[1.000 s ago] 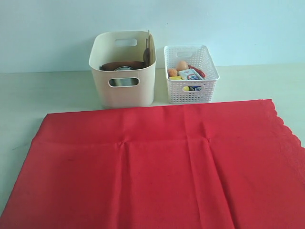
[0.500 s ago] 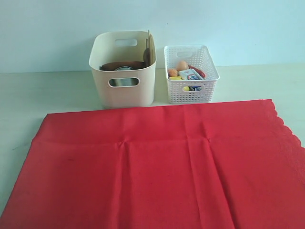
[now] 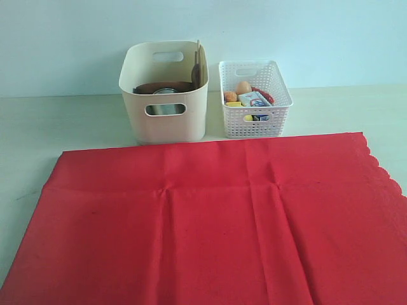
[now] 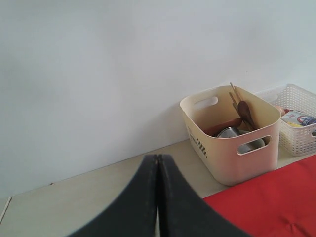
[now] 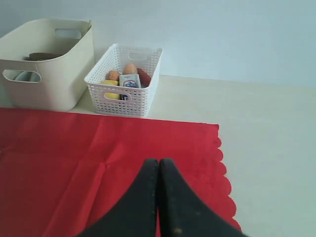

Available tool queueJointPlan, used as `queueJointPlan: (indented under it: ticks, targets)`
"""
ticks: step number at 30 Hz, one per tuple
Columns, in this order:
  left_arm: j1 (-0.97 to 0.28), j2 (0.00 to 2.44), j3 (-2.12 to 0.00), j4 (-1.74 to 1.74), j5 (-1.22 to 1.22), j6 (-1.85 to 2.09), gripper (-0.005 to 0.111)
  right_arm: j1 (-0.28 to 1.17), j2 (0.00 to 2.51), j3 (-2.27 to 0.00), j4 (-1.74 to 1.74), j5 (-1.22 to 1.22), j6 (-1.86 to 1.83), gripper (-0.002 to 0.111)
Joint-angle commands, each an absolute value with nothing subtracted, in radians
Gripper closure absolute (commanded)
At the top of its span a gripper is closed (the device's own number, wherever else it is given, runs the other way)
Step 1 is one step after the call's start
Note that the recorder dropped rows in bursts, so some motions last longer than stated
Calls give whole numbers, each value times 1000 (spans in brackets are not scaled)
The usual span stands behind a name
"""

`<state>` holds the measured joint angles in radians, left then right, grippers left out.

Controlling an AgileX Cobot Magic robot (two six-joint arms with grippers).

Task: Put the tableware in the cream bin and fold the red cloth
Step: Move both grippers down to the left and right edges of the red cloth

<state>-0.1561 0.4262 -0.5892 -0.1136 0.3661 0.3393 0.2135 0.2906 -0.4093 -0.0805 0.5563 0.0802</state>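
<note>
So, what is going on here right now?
Neither arm is handling anything: the left gripper and the right gripper are both shut and empty. The tall cream plastic bin already holds a brown round plate, a steel cup and a dark wooden spoon. The small white lattice basket beside it holds food. The large red cloth lies spread flat, not yet folded.

It looked like a lab test bench: a plain pale table (image 3: 38,124) against a plain wall (image 3: 318,32), with bin (image 3: 164,128), basket (image 3: 254,125) and cloth (image 3: 203,222) set out squarely.
</note>
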Motion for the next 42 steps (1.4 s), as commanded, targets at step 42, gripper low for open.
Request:
queueJointPlan:
  ticks: [42]
  targets:
    - [-159, 1153, -675, -188, 708, 135, 107, 210, 1063, -592, -108, 713, 175, 108]
